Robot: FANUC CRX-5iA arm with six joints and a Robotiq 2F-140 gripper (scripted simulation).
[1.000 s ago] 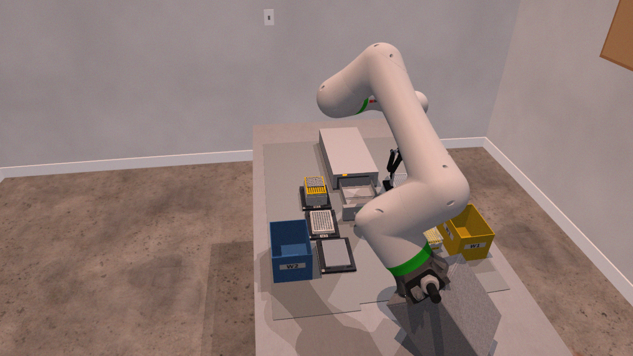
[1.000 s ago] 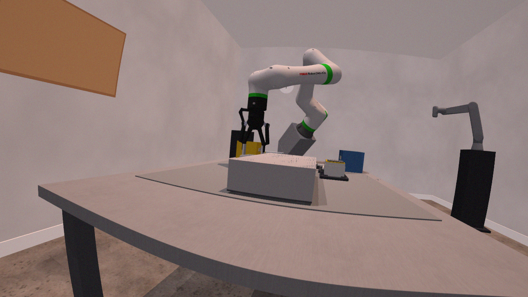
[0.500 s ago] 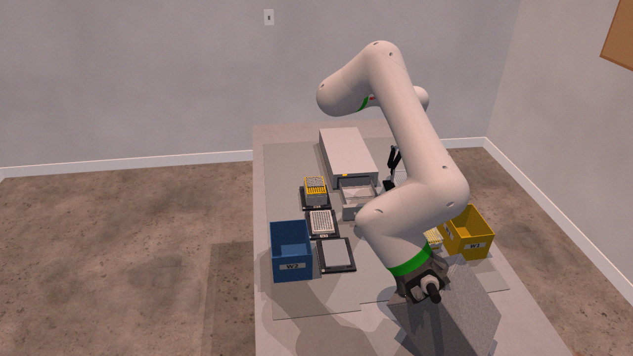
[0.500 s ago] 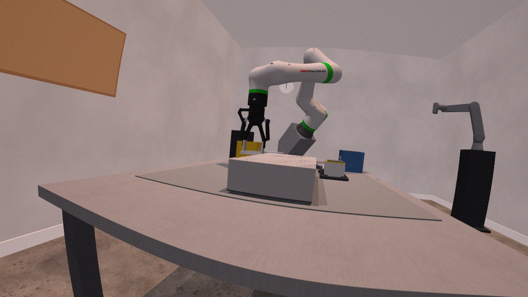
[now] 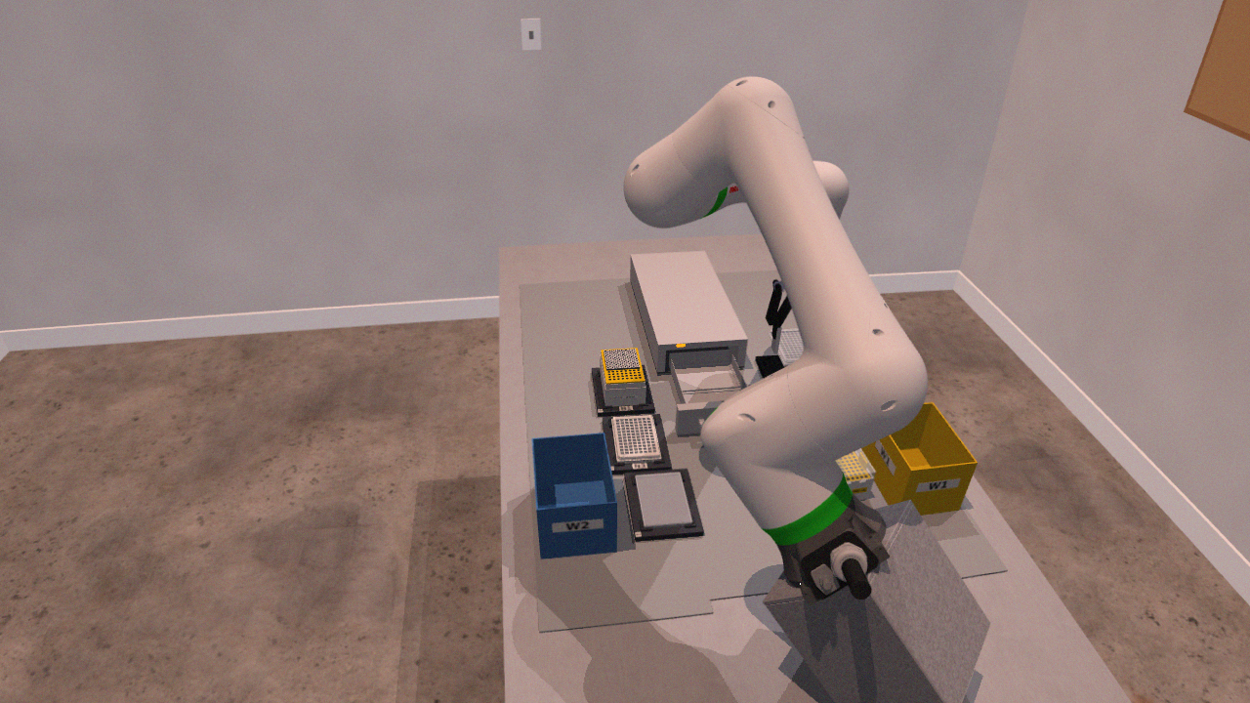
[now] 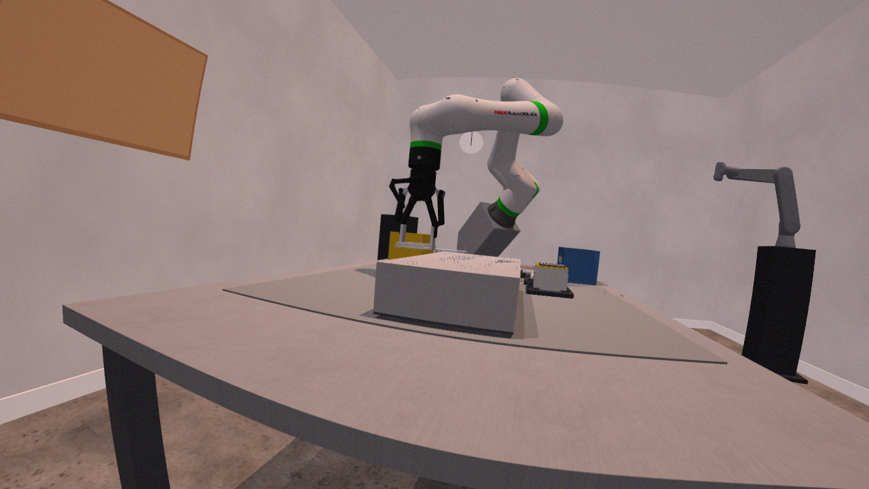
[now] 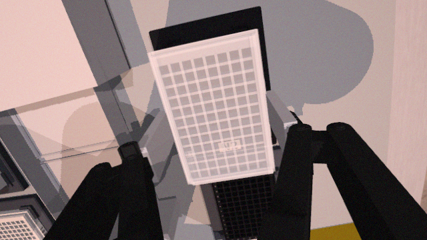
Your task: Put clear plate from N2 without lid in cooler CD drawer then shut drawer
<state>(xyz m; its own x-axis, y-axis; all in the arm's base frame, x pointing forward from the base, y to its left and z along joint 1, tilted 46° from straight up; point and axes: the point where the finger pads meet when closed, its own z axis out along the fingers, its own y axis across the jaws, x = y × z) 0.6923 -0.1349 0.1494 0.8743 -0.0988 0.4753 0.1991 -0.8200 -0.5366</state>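
Blue bin point(image 5: 572, 493): sitting at the left of the bench, at about 8 o'clock from the cooler, labelled W2.
Row of nests: running beside the bin toward the cooler, carrying a grey lidded plate point(image 5: 663, 499), a white well plate point(image 5: 635, 436), and a yellow-topped tip box point(image 5: 622, 365).
Cooler point(image 5: 686, 301): lying as a long grey box at the bench's middle, its amber lamp point(image 5: 680, 346) glowing on the front face.
Drawer point(image 5: 704, 391): standing pulled out toward the arm's base; a clear rib is crossing its pale floor in the wrist view.
Gripper point(image 6: 419, 238): hanging fingers down at 3 o'clock from the cooler, pinching the clear plate by its two long edges.
Clear plate point(image 7: 213, 107): riding lifted off the bench, level, about as high as the cooler's top in the exterior view; its well grid is facing up, and its far end is overlapping the black nest point(image 7: 207, 25) below it.
Yellow bin point(image 5: 928, 459): sitting at the right, at about 4 o'clock from the cooler, labelled W1, partly hidden by the arm.
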